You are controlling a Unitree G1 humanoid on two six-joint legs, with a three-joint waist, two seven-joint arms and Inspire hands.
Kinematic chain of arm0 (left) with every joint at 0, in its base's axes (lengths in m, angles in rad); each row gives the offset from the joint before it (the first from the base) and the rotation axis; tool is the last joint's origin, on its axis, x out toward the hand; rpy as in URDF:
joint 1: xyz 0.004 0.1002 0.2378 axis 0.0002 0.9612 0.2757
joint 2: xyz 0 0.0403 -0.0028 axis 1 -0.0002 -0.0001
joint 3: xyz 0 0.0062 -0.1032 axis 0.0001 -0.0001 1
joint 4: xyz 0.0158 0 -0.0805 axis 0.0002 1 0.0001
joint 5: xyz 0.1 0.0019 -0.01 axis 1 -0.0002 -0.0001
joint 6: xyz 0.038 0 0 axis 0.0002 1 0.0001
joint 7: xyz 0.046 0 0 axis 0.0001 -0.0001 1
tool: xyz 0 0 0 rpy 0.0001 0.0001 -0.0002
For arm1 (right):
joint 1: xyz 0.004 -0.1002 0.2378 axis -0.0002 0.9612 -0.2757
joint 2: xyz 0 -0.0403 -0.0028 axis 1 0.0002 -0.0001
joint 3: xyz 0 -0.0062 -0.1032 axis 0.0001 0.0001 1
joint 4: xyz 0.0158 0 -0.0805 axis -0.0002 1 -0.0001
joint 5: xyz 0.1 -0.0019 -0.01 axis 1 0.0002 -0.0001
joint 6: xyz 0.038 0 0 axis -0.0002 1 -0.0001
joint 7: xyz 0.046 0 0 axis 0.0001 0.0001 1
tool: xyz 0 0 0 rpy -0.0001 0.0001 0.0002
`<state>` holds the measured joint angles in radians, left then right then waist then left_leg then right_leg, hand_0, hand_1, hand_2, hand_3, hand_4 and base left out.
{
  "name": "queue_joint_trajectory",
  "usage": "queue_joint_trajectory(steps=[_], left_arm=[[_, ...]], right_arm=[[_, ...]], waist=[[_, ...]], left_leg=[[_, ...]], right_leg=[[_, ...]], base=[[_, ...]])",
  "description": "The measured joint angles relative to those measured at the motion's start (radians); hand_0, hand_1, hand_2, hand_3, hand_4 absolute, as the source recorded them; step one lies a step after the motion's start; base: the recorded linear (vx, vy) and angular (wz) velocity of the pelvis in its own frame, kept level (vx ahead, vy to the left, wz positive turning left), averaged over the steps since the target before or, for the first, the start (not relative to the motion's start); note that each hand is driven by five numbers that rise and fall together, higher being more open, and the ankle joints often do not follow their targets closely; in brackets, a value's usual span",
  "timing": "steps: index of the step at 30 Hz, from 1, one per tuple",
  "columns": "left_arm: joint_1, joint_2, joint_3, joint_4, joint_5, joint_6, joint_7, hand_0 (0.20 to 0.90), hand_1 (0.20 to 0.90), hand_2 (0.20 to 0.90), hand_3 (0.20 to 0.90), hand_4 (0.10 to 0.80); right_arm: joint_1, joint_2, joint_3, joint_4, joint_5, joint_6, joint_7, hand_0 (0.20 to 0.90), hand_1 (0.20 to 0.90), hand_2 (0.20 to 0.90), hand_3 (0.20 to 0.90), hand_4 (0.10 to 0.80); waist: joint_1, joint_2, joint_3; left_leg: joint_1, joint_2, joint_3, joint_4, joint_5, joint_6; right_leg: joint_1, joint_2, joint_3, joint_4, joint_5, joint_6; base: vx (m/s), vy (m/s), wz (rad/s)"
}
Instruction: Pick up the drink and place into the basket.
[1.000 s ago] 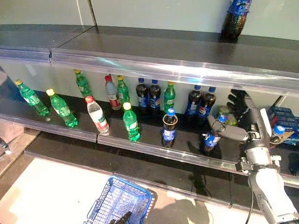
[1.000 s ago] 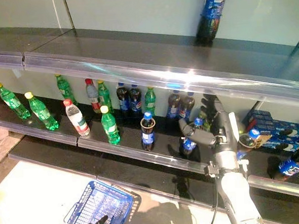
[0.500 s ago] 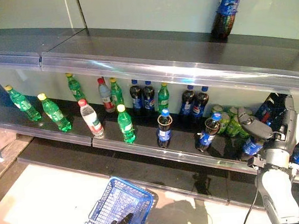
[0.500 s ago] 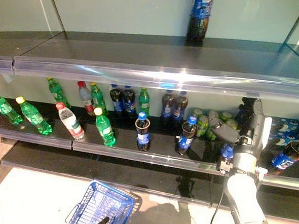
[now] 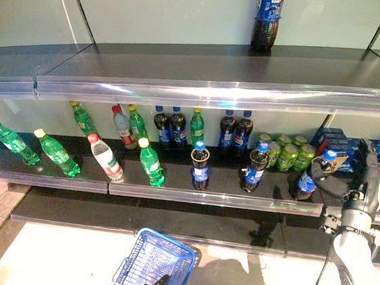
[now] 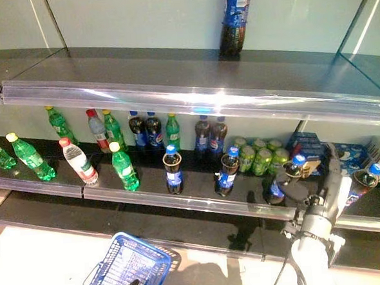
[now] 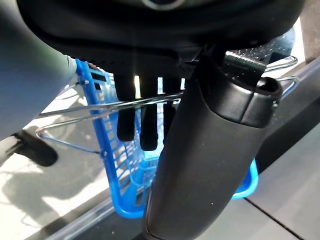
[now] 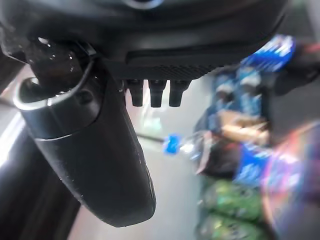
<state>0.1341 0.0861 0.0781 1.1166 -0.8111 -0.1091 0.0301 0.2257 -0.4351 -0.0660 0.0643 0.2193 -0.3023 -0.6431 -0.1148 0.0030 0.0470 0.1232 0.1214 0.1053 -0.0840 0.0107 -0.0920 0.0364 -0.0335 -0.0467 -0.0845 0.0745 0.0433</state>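
I see my right hand [image 5: 365,186] raised at the right end of the lower shelf [image 5: 212,196], its fingers straight and holding nothing. Just beside it stands a blue-capped cola bottle [image 5: 306,179], the nearest drink, leaning a little; I cannot tell whether the thumb touches it. My left hand [image 7: 150,120] is down low, fingers hooked round the wire handles [image 7: 100,107] of the blue basket [image 5: 152,264], which hangs in front of the shelving.

Along the lower shelf stand green soda bottles [image 5: 150,163] with yellow caps, a clear bottle [image 5: 105,157] with a red cap, dark cola bottles [image 5: 200,166] with blue labels and a cluster of green cans [image 5: 282,153]. One more cola bottle [image 5: 267,15] stands alone on the upper shelf [image 5: 237,65]. No label print is legible to me.
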Motion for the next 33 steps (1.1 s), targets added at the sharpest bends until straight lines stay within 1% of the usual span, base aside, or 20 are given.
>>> queue_joint_trajectory(steps=[4,8,10,13,15,17,20,24,29,33], left_arm=[[0.000,0.000,-0.033,-0.024,-0.002,0.001,0.000,0.300,0.300,0.300,0.200,0.100],[-0.003,-0.001,-0.067,-0.061,-0.002,0.008,0.001,0.300,0.300,0.300,0.200,0.100],[-0.014,0.001,-0.080,-0.079,-0.002,0.007,0.001,0.300,0.300,0.300,0.200,0.100],[-0.046,0.003,-0.123,-0.115,-0.014,0.001,0.010,0.300,0.300,0.300,0.200,0.100],[-0.065,0.003,-0.145,-0.119,-0.016,-0.007,0.019,0.300,0.300,0.300,0.200,0.100],[-0.078,0.003,-0.153,-0.139,-0.025,-0.007,0.024,0.300,0.300,0.300,0.200,0.100],[-0.111,0.004,-0.165,-0.163,-0.039,-0.016,0.028,0.300,0.300,0.300,0.200,0.100],[-0.124,0.004,-0.185,-0.190,-0.039,-0.030,0.031,0.300,0.300,0.300,0.200,0.100],[-0.144,0.006,-0.185,-0.200,-0.039,-0.037,0.030,0.300,0.300,0.300,0.200,0.100],[-0.149,0.009,-0.185,-0.203,-0.039,-0.038,0.029,0.300,0.300,0.300,0.200,0.100]], right_arm=[[0.014,0.005,0.000,0.001,0.000,-0.001,-0.028,0.900,0.900,0.900,0.900,0.800],[0.010,0.005,0.002,0.001,0.000,-0.002,-0.029,0.900,0.900,0.900,0.900,0.800],[-0.011,0.006,0.009,0.005,0.001,-0.005,-0.037,0.900,0.900,0.900,0.900,0.800],[-0.065,0.008,0.016,0.016,0.001,-0.031,-0.068,0.900,0.900,0.900,0.900,0.800],[-0.095,0.008,0.022,0.030,0.002,-0.037,-0.075,0.900,0.900,0.900,0.900,0.800],[-0.133,0.008,0.046,0.044,0.002,-0.041,-0.082,0.900,0.900,0.900,0.900,0.800],[-0.176,0.008,0.054,0.046,0.002,-0.059,-0.084,0.900,0.900,0.900,0.900,0.800],[-0.189,0.008,0.055,0.047,0.002,-0.069,-0.111,0.900,0.900,0.900,0.900,0.800],[-0.224,0.007,0.054,0.086,0.017,-0.089,-0.149,0.900,0.900,0.900,0.900,0.800],[-0.253,0.008,0.053,0.137,0.025,-0.111,-0.177,0.900,0.900,0.900,0.900,0.800]], waist=[[0.000,0.014,0.032],[0.003,0.028,0.068],[0.004,0.036,0.105],[0.003,0.043,0.150],[0.005,0.045,0.176],[0.005,0.047,0.195],[0.010,0.047,0.247],[0.013,0.048,0.284],[0.013,0.049,0.309],[0.017,0.059,0.330]], left_leg=[[0.001,-0.001,0.000,0.000,0.000,0.000],[-0.003,-0.002,0.000,0.001,0.000,0.000],[-0.008,-0.004,0.001,0.007,0.000,0.000],[-0.067,-0.010,0.000,0.045,-0.005,0.003],[-0.078,-0.013,0.000,0.053,-0.005,0.003],[-0.104,-0.017,-0.001,0.071,-0.007,0.004],[-0.134,-0.021,0.000,0.094,-0.008,0.005],[-0.150,-0.022,0.000,0.110,-0.009,0.006],[-0.186,-0.021,-0.002,0.140,-0.013,0.006],[-0.195,-0.021,-0.004,0.160,-0.019,0.006]], right_leg=[[0.000,0.000,0.000,0.000,0.001,0.000],[-0.003,-0.001,0.001,0.000,0.002,0.001],[-0.012,-0.002,0.003,0.009,0.001,0.002],[-0.070,-0.009,0.006,0.042,-0.002,0.003],[-0.083,-0.010,0.008,0.054,-0.002,0.003],[-0.110,-0.011,0.012,0.073,-0.006,0.003],[-0.147,-0.013,0.025,0.101,-0.005,0.003],[-0.164,-0.015,0.027,0.117,-0.005,0.002],[-0.195,-0.017,0.028,0.135,-0.004,0.001],[-0.197,-0.017,0.027,0.143,-0.004,0.000]], base=[[0.000,0.000,0.00],[-0.042,0.023,-0.01],[-0.138,0.009,-0.04],[-0.122,-0.009,-0.02],[-0.103,-0.013,-0.03],[-0.137,-0.014,-0.05],[-0.059,-0.022,-0.08],[-0.063,-0.035,-0.01],[-0.011,-0.051,0.00],[0.040,-0.040,0.01]])
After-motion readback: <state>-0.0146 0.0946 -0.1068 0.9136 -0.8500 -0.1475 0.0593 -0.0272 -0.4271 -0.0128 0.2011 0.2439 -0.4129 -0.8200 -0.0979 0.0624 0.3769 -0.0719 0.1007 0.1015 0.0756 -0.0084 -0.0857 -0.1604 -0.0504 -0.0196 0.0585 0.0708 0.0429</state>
